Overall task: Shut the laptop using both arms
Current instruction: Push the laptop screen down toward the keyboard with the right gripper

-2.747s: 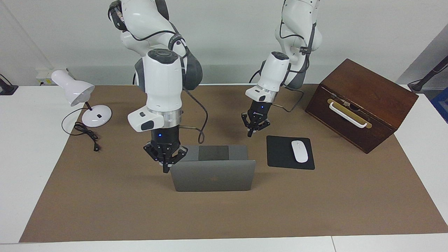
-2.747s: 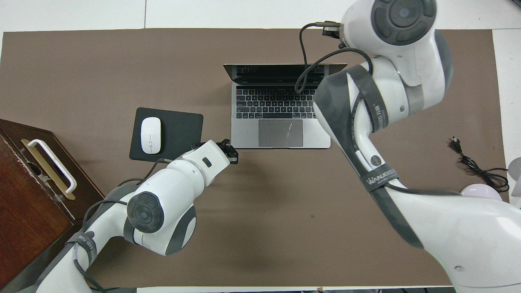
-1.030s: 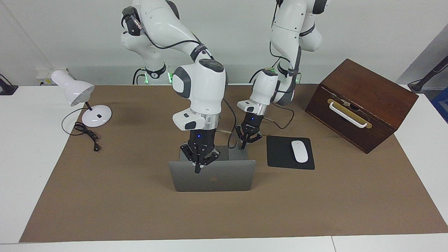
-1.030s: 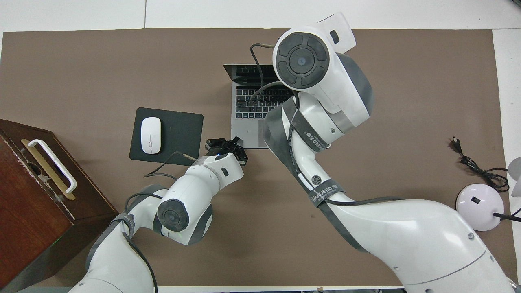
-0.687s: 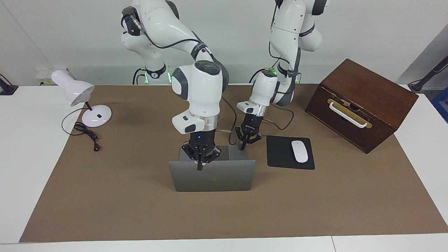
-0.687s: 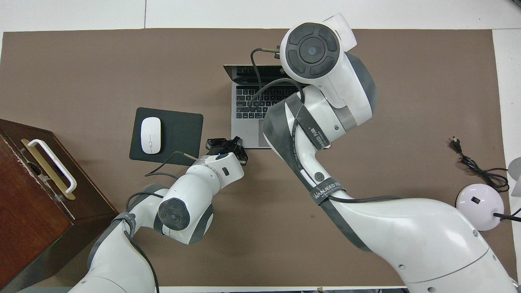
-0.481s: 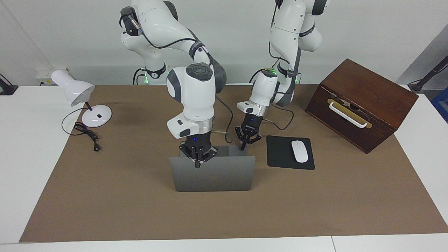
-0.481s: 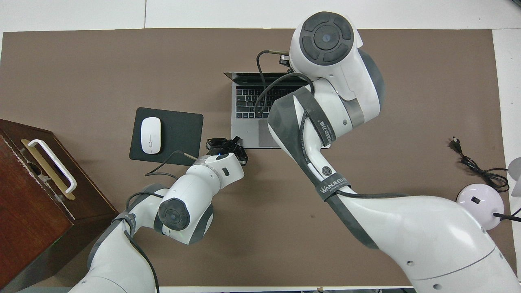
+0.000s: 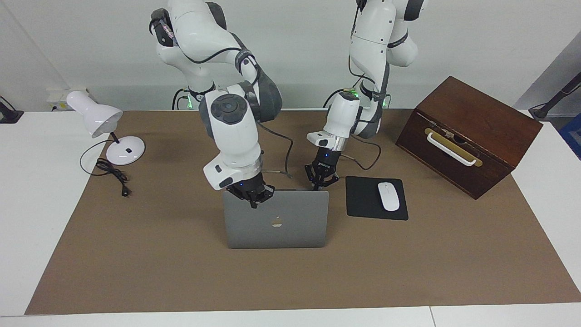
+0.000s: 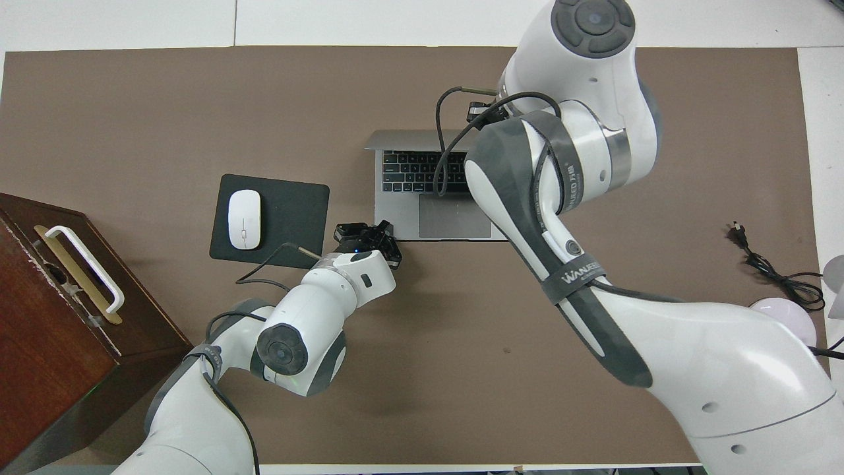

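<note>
The right claw [image 9: 253, 204], its fingertips pinched together and holding nothing, presses on the back of the laptop [image 9: 276, 225] lid close to its top edge, toward the right arm's end of the table [image 9: 27, 190], and the lid leans over the keyboard, part shut. The left claw [image 9: 320, 185], also pinched shut and empty, sits low at the laptop's near corner on the left arm's side, with the black mouse pad [image 9: 363, 200] and white mouse [image 9: 388, 196] just beside it. A wooden box [image 9: 467, 134] stands well out from the left claw, a white lamp [image 9: 97, 122] well out from the right claw.
</note>
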Motion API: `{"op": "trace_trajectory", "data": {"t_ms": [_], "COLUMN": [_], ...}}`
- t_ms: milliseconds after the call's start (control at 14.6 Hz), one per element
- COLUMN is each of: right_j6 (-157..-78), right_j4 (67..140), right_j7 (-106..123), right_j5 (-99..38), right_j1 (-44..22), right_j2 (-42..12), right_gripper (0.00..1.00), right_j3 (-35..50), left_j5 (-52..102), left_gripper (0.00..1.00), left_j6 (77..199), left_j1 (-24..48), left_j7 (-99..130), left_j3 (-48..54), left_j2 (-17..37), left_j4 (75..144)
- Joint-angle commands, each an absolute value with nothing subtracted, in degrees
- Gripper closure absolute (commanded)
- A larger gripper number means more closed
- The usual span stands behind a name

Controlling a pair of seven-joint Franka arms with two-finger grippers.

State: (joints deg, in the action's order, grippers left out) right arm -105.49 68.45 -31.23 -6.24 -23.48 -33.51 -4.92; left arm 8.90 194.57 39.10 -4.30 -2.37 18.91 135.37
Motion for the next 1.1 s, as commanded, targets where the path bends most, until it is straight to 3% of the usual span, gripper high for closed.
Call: {"op": "trace_trajectory", "data": {"t_ms": [0, 1030], "right_j6": [-101.88, -100.37], "right_j4": [68.47, 70.66], "right_j7": [-27.25, -25.32], "right_j5": [-9.14, -15.2], "right_j1": [-21.8, -21.53], "right_j2": [-33.75, -38.67], "right_gripper": [1.0, 1.0], "right_j3": [-4.22, -4.22], "left_j5": [8.7, 8.17], "left_gripper": [1.0, 1.0], "left_j6": [196.43, 196.52], "left_j1": [39.11, 37.79], "left_j7": [-5.89, -7.29], "left_j3": [-2.9, -2.9], "left_j2": [24.52, 24.61], "left_j4": [133.77, 134.47]}}
